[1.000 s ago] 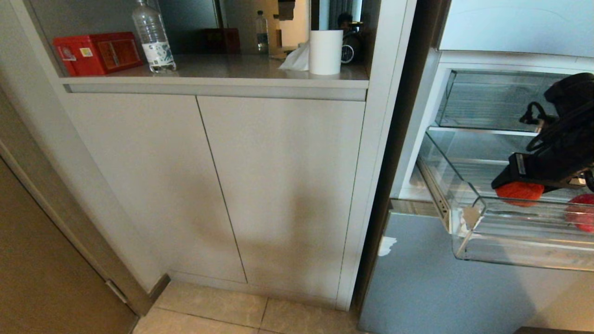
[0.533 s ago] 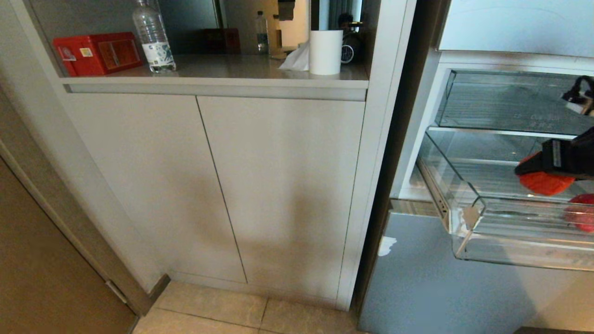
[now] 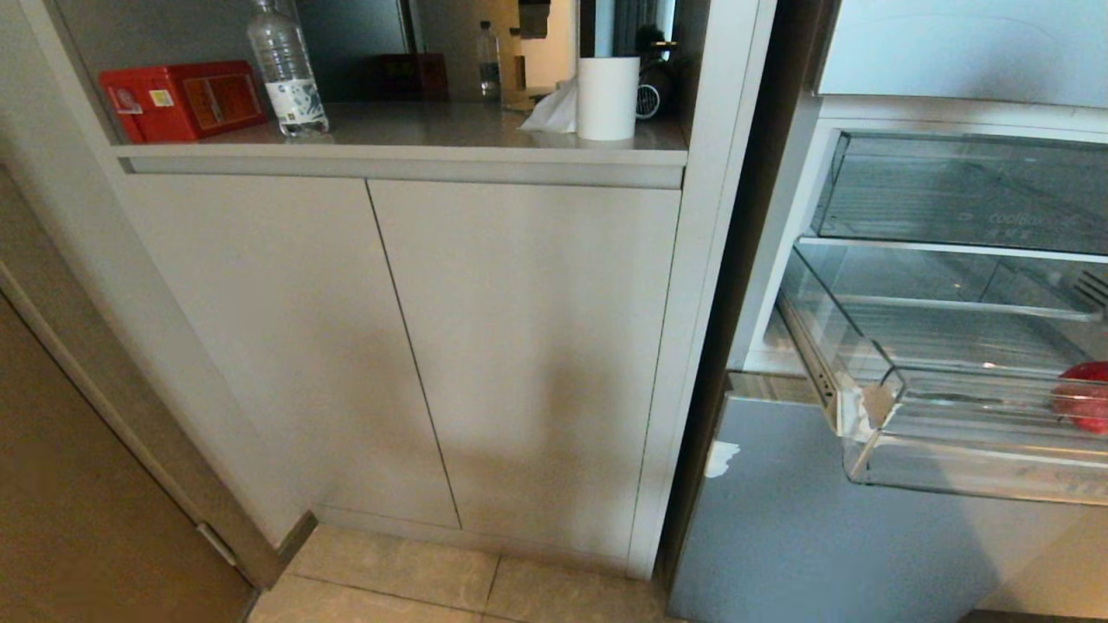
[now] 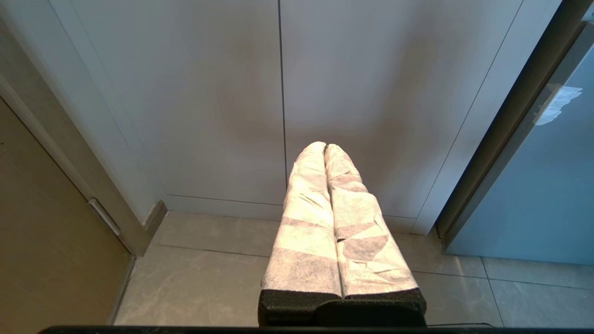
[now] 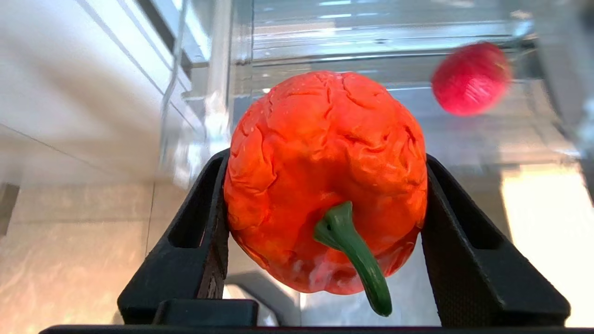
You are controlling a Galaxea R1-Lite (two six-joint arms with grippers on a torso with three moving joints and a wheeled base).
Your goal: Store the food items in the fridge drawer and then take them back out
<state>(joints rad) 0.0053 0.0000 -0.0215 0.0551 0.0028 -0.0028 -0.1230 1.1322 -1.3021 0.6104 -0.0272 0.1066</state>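
Now that the right claw (image 5: 325, 218), clamped on the orange pepper (image 5: 325, 181), has left the head view, only the red fruit (image 3: 1082, 396) remains at the drawer's (image 3: 874, 407) right, while the left claw (image 4: 327, 153) hangs pressed together.

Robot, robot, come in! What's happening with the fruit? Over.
Right gripper clamped on the orange pepper. Left gripper shut, parked by the cupboard. Red fruit sits in the open drawer. Nothing blocking.
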